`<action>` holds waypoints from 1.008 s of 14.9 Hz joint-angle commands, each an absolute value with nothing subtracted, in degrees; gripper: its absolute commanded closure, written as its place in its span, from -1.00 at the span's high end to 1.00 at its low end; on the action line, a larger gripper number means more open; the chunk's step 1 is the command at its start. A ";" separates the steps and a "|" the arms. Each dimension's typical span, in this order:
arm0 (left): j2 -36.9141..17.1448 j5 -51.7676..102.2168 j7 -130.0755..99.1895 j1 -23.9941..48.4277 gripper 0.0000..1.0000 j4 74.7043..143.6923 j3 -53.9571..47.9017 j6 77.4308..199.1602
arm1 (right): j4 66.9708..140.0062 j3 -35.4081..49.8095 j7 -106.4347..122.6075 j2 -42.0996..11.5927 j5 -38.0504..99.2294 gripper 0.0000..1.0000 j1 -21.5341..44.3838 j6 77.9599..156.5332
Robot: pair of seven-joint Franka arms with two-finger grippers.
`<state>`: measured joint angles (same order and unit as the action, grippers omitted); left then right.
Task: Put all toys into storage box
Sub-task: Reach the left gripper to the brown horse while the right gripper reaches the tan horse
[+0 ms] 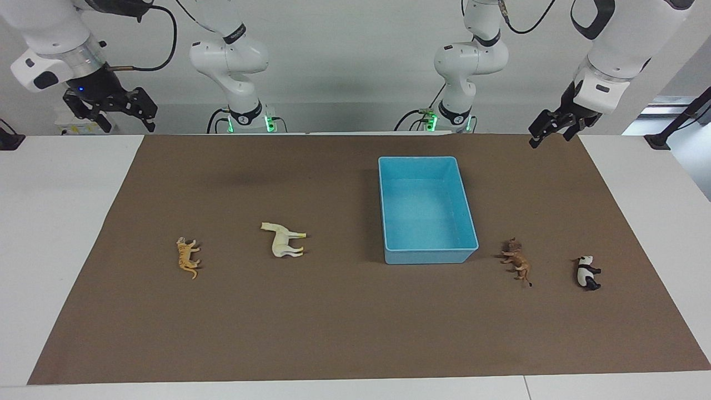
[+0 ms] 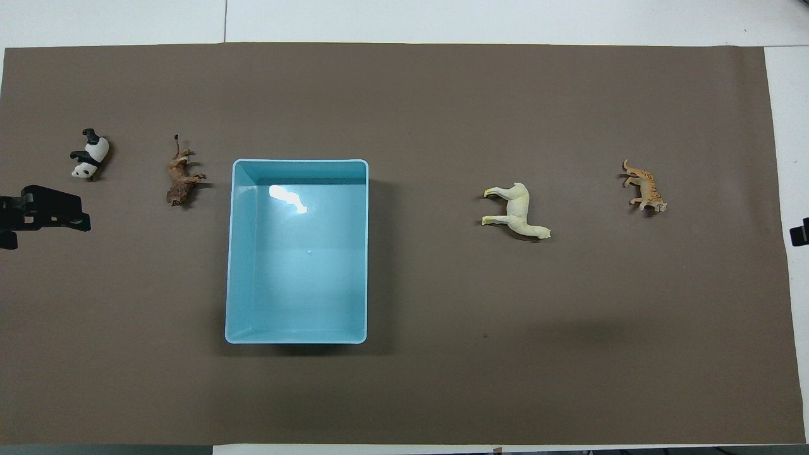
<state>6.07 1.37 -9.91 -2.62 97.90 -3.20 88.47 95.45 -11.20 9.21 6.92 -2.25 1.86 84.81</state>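
Note:
The light blue storage box (image 1: 430,255) (image 2: 232,253) stands empty on the brown mat. Four toys lie on their sides on the mat. The cream-white horse (image 1: 283,240) (image 2: 518,212) and the orange tiger (image 1: 188,258) (image 2: 643,188) lie toward the right arm's end. The brown lion (image 1: 517,261) (image 2: 180,177) lies beside the box, and the panda (image 1: 586,272) (image 2: 90,155) lies toward the left arm's end. My left gripper (image 1: 550,138) (image 2: 44,221) hangs open and empty, raised over the mat's left-arm end. My right gripper (image 1: 108,114) (image 2: 801,234) hangs open and empty, raised at the mat's right-arm end.
The brown mat (image 1: 333,322) covers most of the white table (image 1: 55,222). The two arm bases (image 1: 244,116) (image 1: 455,116) stand at the table's robot edge. Nothing else lies on the mat.

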 commanded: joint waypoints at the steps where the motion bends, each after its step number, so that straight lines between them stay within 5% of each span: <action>1: 7.21 1.58 -9.49 -2.46 1.00 98.96 -2.81 88.86 | 95.98 -10.72 8.61 7.65 -2.90 1.00 1.58 84.99; 15: 7.12 1.58 -9.58 -2.46 1.00 99.05 -2.90 90.52 | 100.00 -11.25 10.11 7.91 -2.90 1.00 1.23 88.83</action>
<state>6.08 1.37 -9.84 -2.59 97.90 -3.27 88.68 96.28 -11.78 9.26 6.98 -2.32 1.61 85.36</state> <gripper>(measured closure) 0.000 0.000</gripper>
